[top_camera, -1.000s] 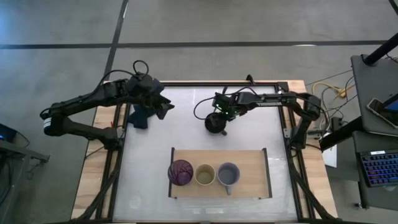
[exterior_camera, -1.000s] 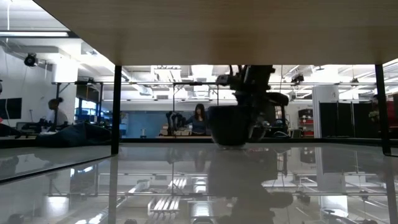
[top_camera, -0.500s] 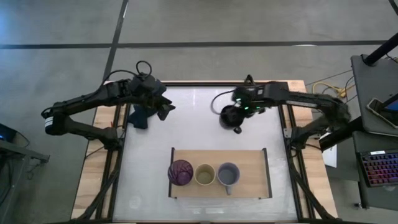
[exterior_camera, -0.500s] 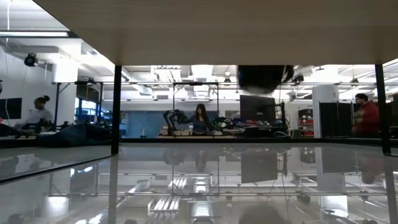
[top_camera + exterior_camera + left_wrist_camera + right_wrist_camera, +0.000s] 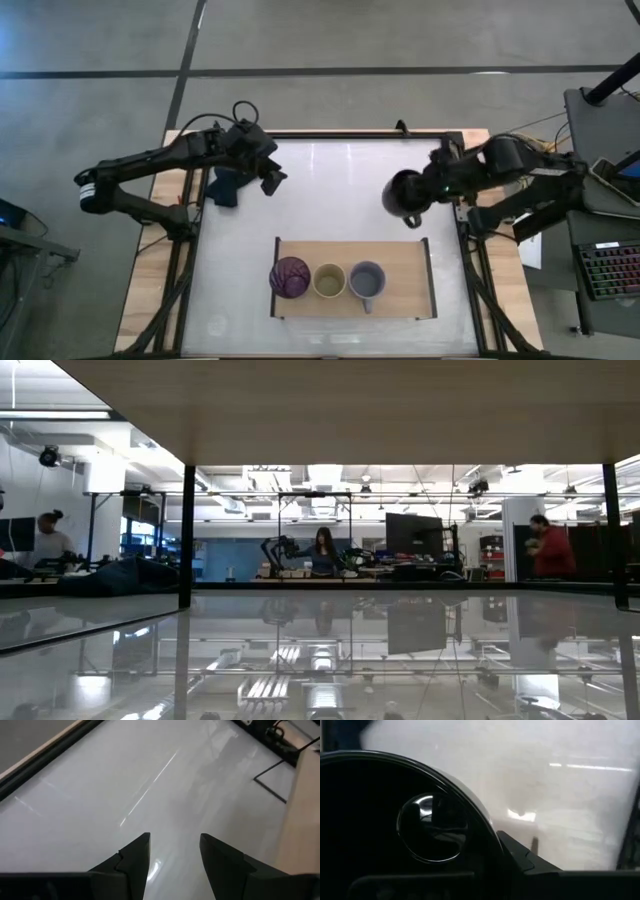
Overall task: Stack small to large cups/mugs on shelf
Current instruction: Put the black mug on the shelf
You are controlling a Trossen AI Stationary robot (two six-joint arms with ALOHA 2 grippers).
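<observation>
- Right gripper [image 5: 418, 194] pinched the black mug [image 5: 403, 195], carried above the table near the shelf [image 5: 400, 285].
- Left gripper [image 5: 172, 851] waited, fingers spread.
- Next: lower it beside the grey mug [image 5: 366, 281], 4th in line.

From above you see the right gripper [image 5: 420, 192] carrying the black mug [image 5: 403, 194] over the white tabletop [image 5: 330, 190], just beyond the far right corner of the shelf [image 5: 400, 285]. On the shelf's board you have three vessels in a row toward its left end: the purple tumbler [image 5: 290, 277], the yellow cup [image 5: 329, 281] and the grey mug [image 5: 367, 281], with bare wood to the right of them. Your left gripper [image 5: 268, 178] hangs with its fingers apart near the table's far left corner, just beside the dark blue cloth [image 5: 226, 187].
</observation>
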